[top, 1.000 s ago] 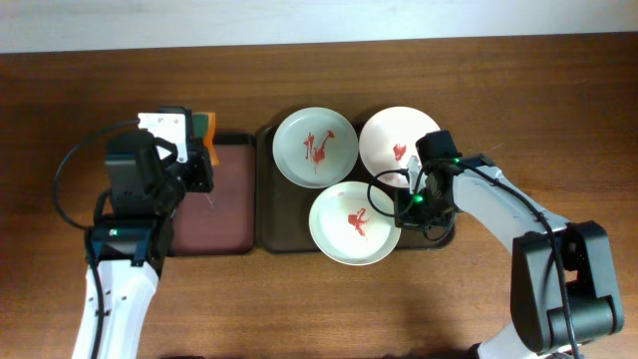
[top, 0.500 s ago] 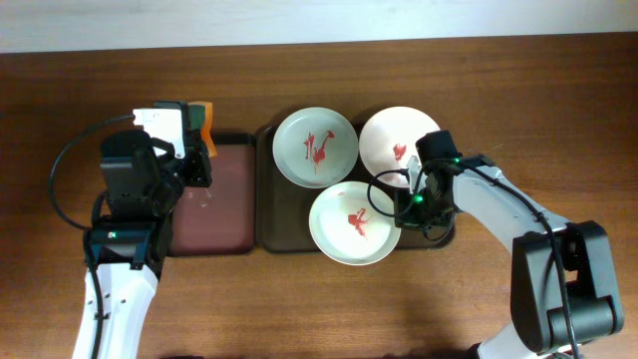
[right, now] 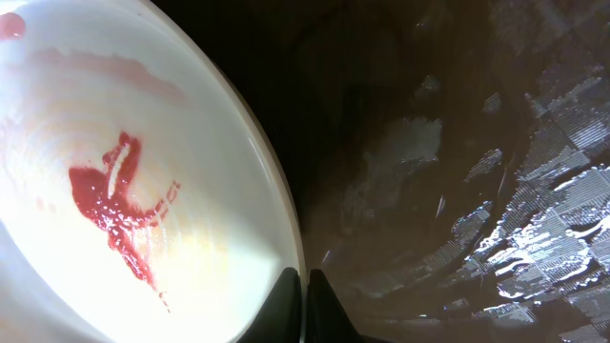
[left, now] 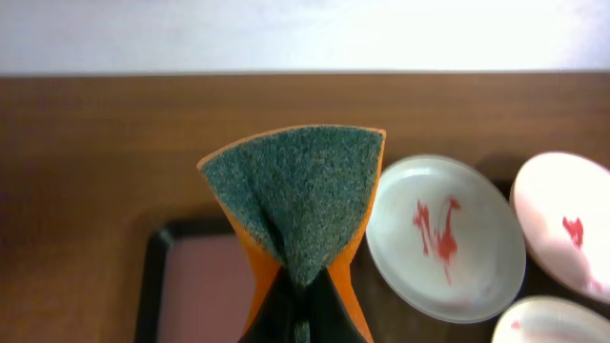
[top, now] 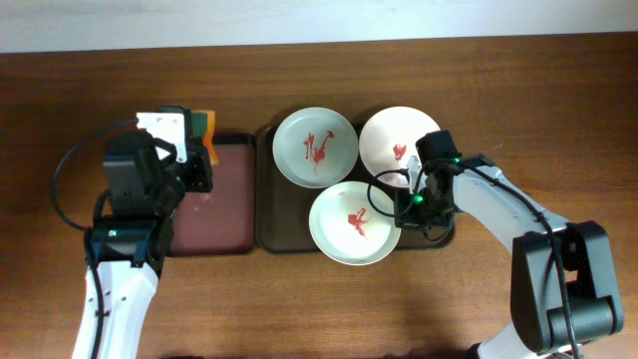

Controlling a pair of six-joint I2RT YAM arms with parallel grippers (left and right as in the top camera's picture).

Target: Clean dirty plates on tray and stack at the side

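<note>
Three plates with red sauce smears lie on the dark brown tray (top: 267, 204): back left (top: 315, 147), back right (top: 391, 135) and front (top: 349, 224). My right gripper (top: 404, 206) is shut on the right rim of the front plate; in the right wrist view its fingertips (right: 305, 286) pinch that rim, one finger inside the plate (right: 114, 191) and one outside. My left gripper (top: 194, 160) is shut on a folded orange and green sponge (top: 202, 124), held above the back edge of the small tray. In the left wrist view the sponge (left: 295, 191) fans out above the jaws (left: 300, 310).
A smaller reddish-brown tray (top: 209, 199) lies left of the dark tray, touching it. Wood-grain tabletop (top: 518, 90) surrounds both trays. The left wrist view shows the back left plate (left: 445, 238) and the back right plate (left: 562, 224) to the sponge's right.
My left gripper with the sponge drifted slightly back and left, then returned to about where it was. The right gripper and the plates have not moved.
</note>
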